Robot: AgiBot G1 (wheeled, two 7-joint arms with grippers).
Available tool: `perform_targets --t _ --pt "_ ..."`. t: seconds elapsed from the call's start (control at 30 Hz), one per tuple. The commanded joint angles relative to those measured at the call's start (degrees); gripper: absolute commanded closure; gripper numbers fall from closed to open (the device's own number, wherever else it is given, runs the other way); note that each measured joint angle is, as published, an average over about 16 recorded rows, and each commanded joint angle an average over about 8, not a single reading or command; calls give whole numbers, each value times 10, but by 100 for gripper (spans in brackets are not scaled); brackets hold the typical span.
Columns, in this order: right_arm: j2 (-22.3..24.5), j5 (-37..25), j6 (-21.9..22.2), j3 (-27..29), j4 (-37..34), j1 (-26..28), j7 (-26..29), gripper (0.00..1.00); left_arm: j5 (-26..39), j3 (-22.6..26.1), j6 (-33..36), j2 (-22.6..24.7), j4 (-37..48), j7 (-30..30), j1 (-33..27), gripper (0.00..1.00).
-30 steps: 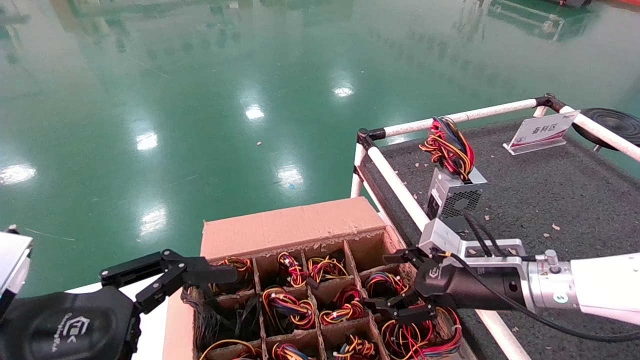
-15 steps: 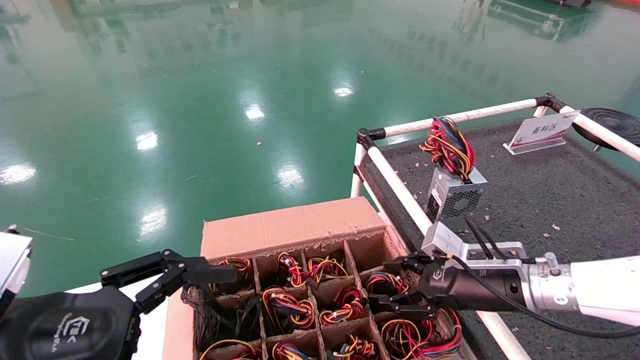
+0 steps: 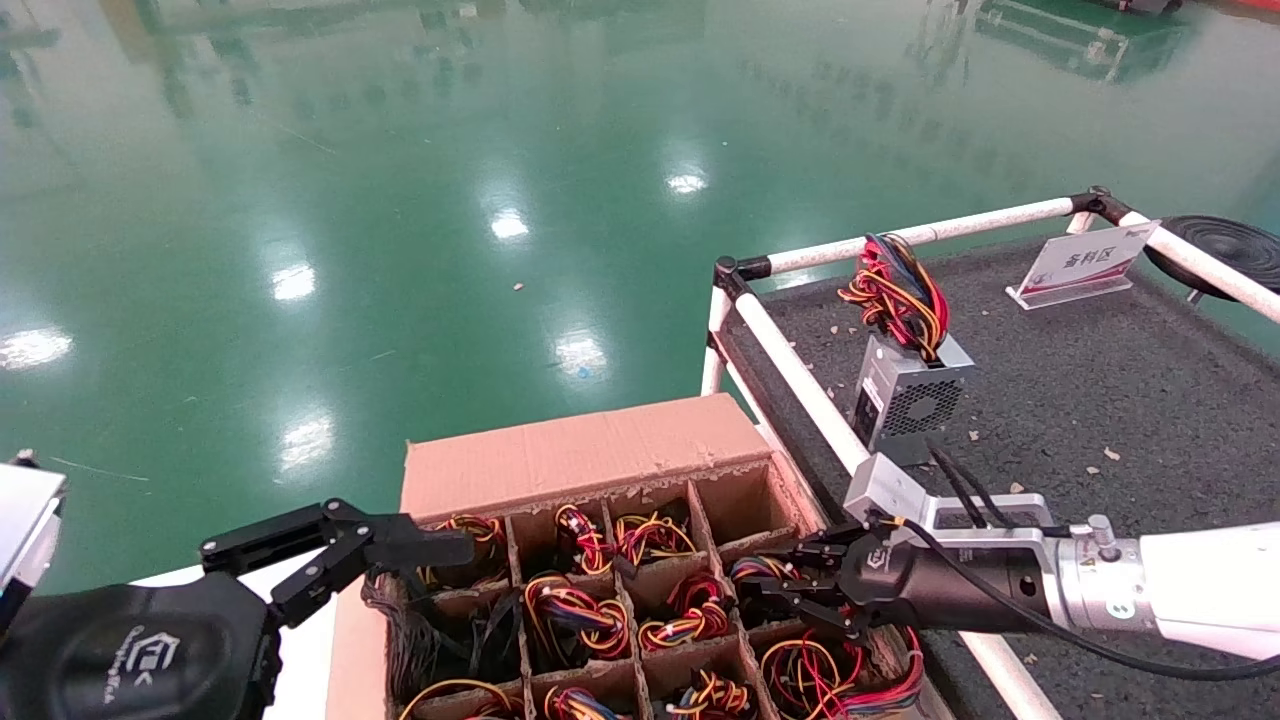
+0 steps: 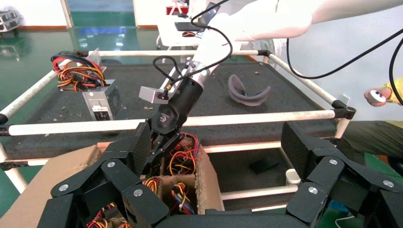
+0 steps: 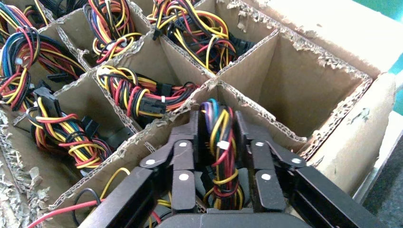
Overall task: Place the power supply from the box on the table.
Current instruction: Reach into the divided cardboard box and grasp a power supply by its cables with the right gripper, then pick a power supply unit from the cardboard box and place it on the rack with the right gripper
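Observation:
The box [image 3: 570, 455] is a brown carton with divider cells full of coloured wire bundles. My right gripper [image 3: 790, 590] reaches into a cell at the box's right side, next to the table [image 3: 1100, 390]. In the right wrist view it [image 5: 218, 137] is shut on the upright wire bundle of a power supply [image 5: 219, 147]. That unit's metal block is hidden down in the cell. The cell [image 5: 294, 90] just beyond it holds nothing. My left gripper [image 3: 420, 555] hangs open over the box's left side, and in its own view [image 4: 218, 147] nothing is between its fingers.
A grey unit with a vent grille [image 3: 905, 395] and its wires [image 3: 900, 290] stands on the table near the white rail [image 3: 800, 375]. A white sign [image 3: 1085, 262] sits at the back, and a black round object [image 3: 1225, 250] lies past the far rail.
My right gripper sank lower into the cell and its fingers went from spread apart to closed round the wire bundle. The left arm stayed still.

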Motion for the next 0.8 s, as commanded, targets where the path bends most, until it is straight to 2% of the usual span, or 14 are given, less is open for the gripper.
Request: perform_targets --t 0.03,0.4,0.8 --pt "-2 -1 2 -1 -6 0 -3 100 0 0 0 0 0 0 0 0" --pt "-3 14 -9 10 -23 20 -9 100 0 0 0 0 0 0 0 0" --pt "20 41 -74 28 -9 80 7 100 0 1 0 0 0 0 0 0"
